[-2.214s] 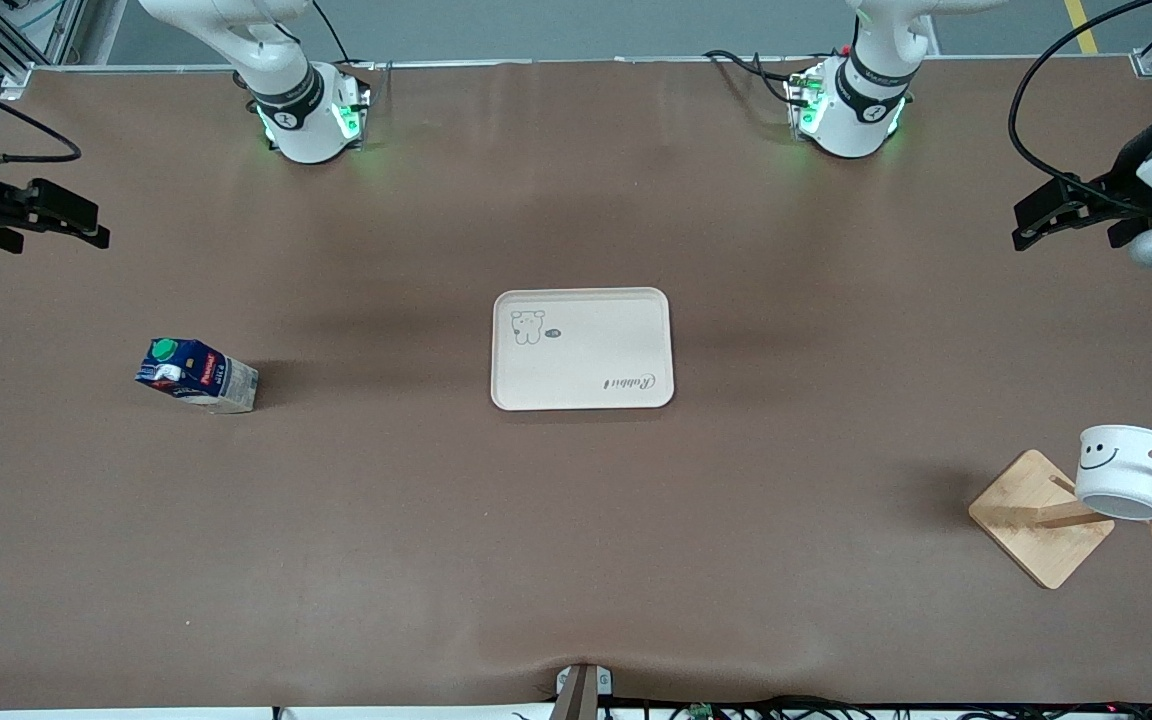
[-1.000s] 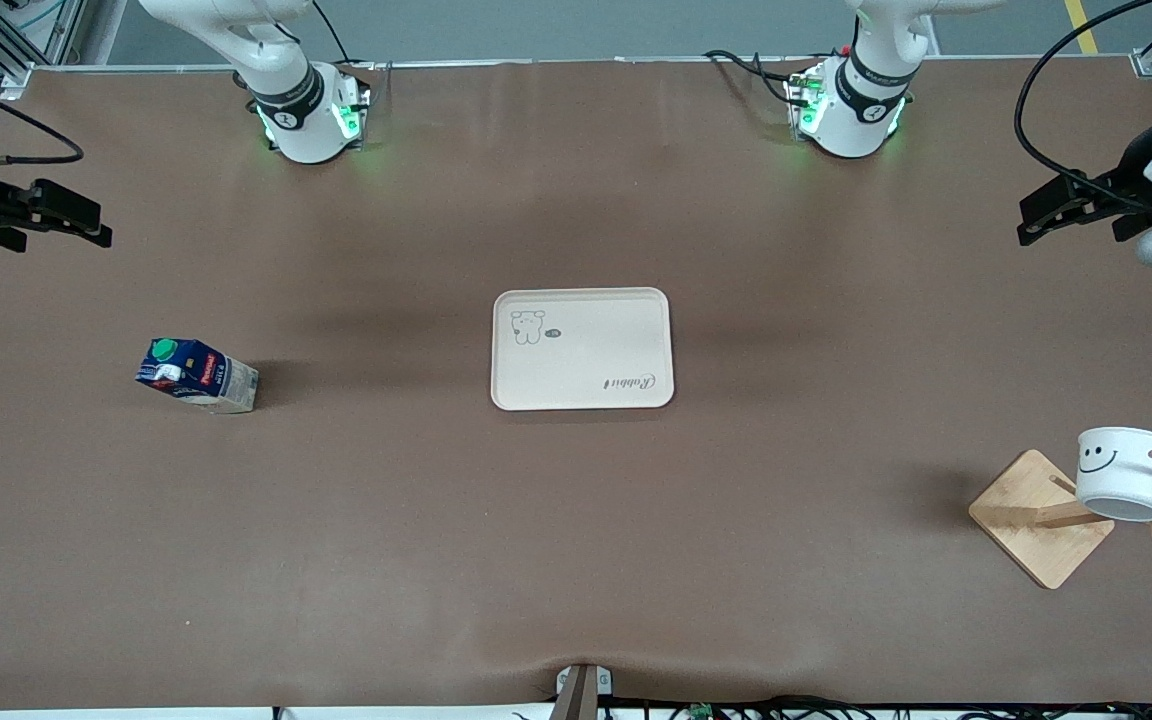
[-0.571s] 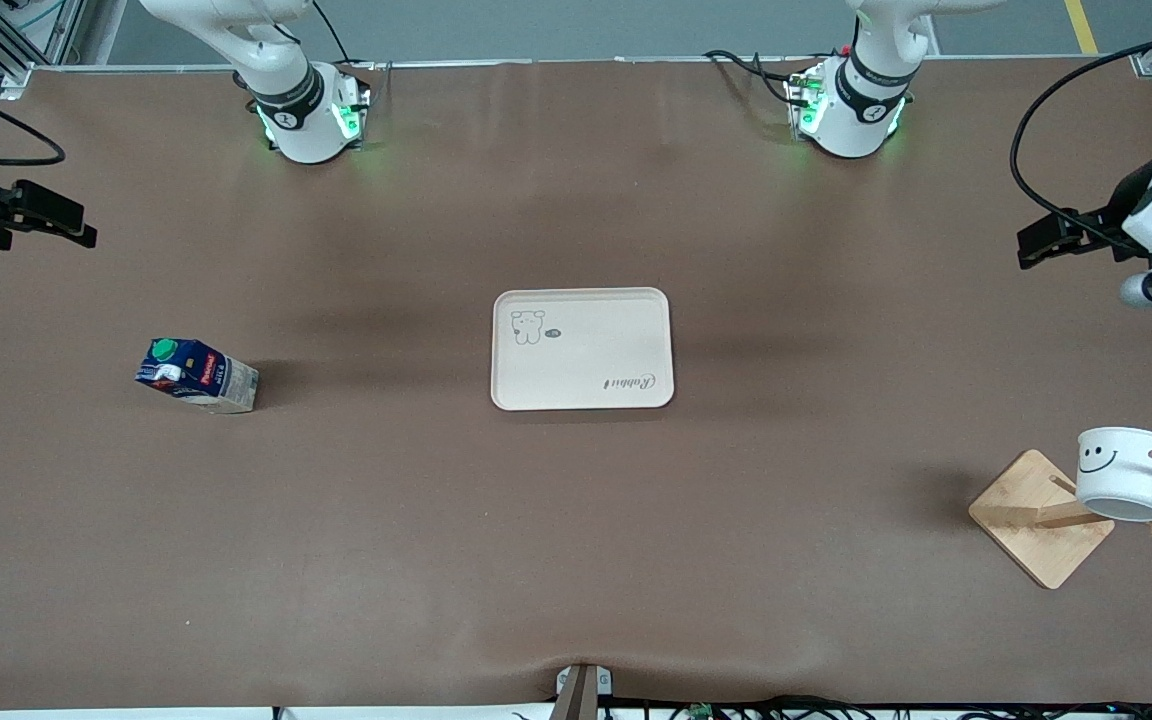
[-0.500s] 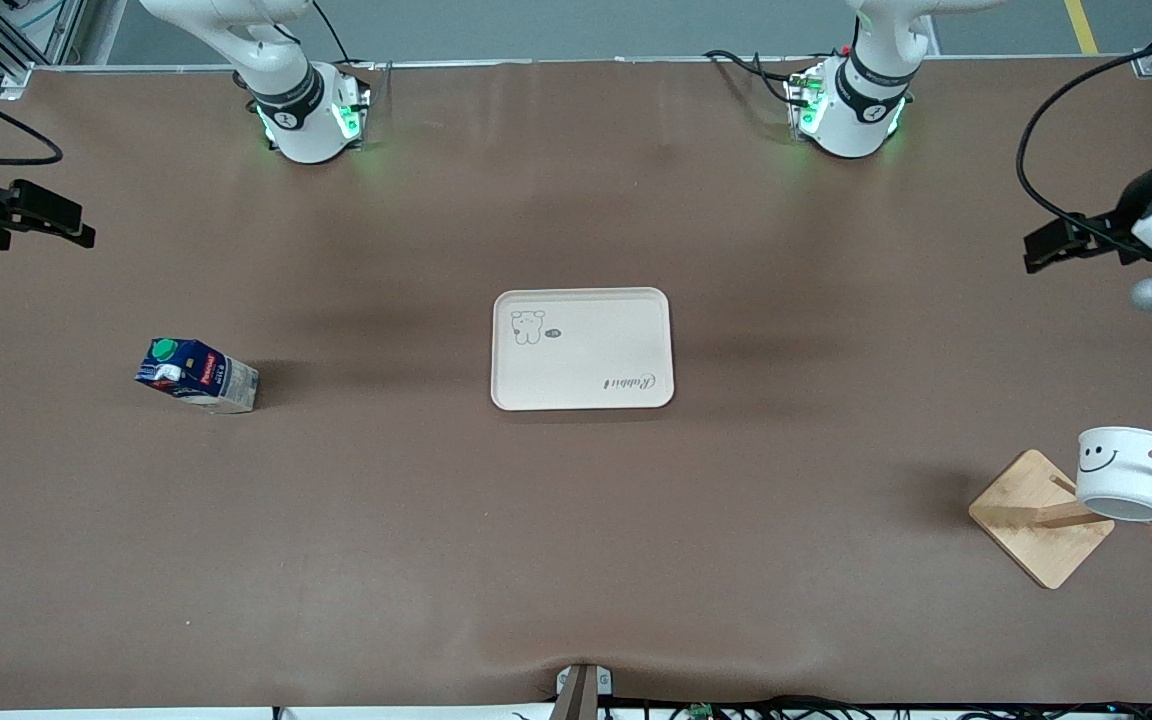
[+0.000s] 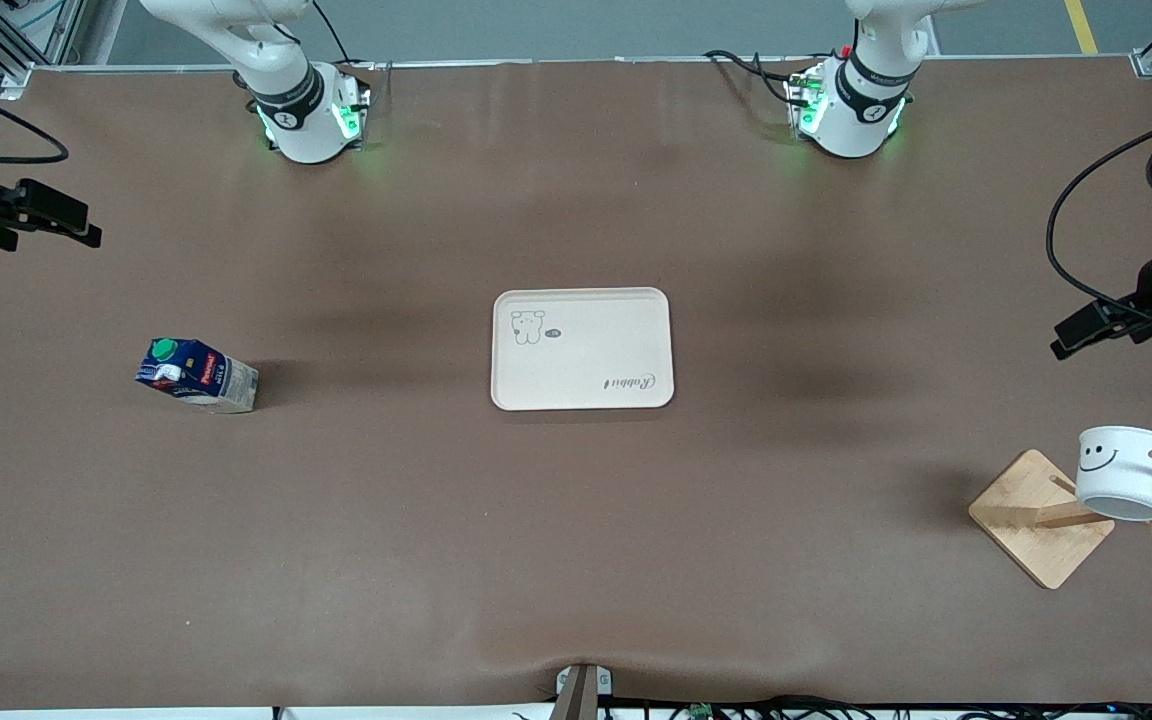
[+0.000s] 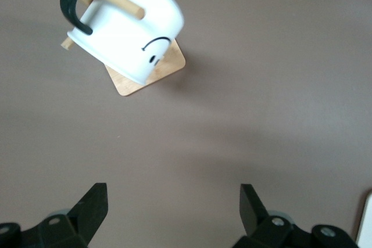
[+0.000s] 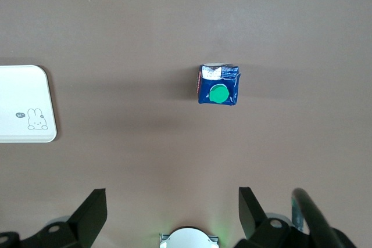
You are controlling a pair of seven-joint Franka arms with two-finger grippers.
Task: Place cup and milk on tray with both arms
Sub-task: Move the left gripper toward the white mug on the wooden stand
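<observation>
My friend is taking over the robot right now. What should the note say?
Left pincer: open, empty, up over the table at the left arm's end, short of the cup.
Right pincer: open, empty, up over the table at the right arm's end, with the milk nearer the front camera.
Cup: hanging by its handle on a peg of the wooden rack.
Milk: standing on the table, untouched.
Tray: mid-table, nothing on it.
Done: nothing placed yet.
Left: grab cup and milk, set both on the tray.
</observation>
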